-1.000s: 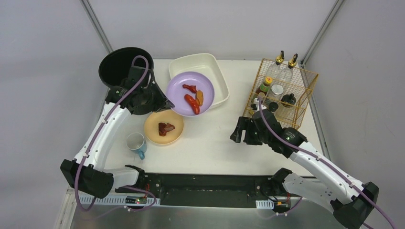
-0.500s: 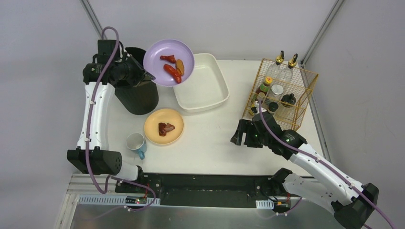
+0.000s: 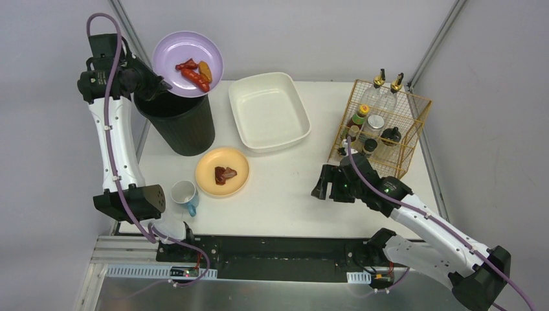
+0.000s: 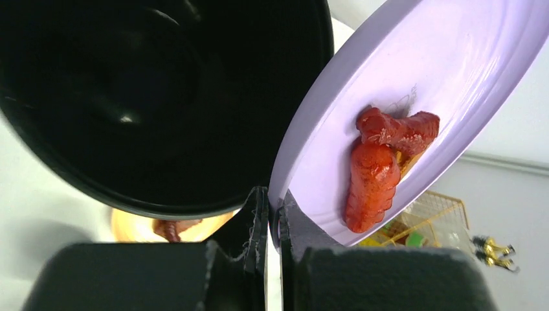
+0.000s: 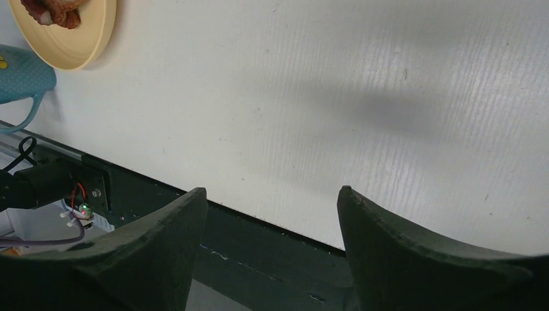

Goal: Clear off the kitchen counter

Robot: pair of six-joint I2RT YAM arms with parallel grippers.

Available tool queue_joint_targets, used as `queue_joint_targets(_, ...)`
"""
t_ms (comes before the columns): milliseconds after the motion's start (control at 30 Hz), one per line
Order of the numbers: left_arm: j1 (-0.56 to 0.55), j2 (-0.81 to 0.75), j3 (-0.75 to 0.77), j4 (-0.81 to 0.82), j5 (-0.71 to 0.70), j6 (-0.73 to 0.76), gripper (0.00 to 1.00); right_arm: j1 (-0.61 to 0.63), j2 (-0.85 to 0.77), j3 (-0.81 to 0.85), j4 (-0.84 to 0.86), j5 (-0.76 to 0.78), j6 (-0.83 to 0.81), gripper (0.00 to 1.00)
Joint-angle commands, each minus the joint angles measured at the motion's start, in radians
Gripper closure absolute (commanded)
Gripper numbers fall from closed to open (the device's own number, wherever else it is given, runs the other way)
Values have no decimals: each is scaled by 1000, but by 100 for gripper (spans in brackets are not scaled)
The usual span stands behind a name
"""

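My left gripper (image 3: pixel 157 86) is shut on the rim of a purple plate (image 3: pixel 184 55) and holds it tilted above the black bin (image 3: pixel 180 126). Red sausages and an orange piece (image 3: pixel 193 72) still lie on the plate. In the left wrist view the gripper (image 4: pixel 272 201) pinches the plate (image 4: pixel 453 52) with the sausages (image 4: pixel 375 172) beside the bin's open mouth (image 4: pixel 155 97). On the white kitchen counter (image 3: pixel 291 188) stand an orange plate with food (image 3: pixel 222 172) and a blue mug (image 3: pixel 185 195). My right gripper (image 3: pixel 317 188) is open and empty over the counter (image 5: pixel 324 97).
A white basin (image 3: pixel 268 110) lies at the back middle. A gold wire rack (image 3: pixel 382 126) with bottles and jars stands at the back right. The black rail (image 3: pixel 278 249) runs along the front edge. The orange plate (image 5: pixel 65 29) and the mug (image 5: pixel 19 78) show in the right wrist view.
My left arm has lifted the purple plate from the basin up and to the left, over the black bin, and tilted it. The right arm has hardly moved.
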State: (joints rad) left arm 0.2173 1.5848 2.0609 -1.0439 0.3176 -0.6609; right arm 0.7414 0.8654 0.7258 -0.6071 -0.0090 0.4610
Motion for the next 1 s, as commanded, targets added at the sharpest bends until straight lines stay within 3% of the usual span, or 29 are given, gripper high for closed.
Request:
queue_joint_targets(0,39,-2,120,-18,-110,69,100,5,4,1,29,-23,9,23)
queue_joint_targets(333,90,48,207,-41,-265,140,100,5,7,0,31,-30,11,23)
queue_joint_targets(733,87,59,187,-21,-514,262,100,5,18,-6,42,-35,11,23)
queue_joint_targets(967,-15,40,166,25,-732,356,100,4,21,-9,49,-43,7,23)
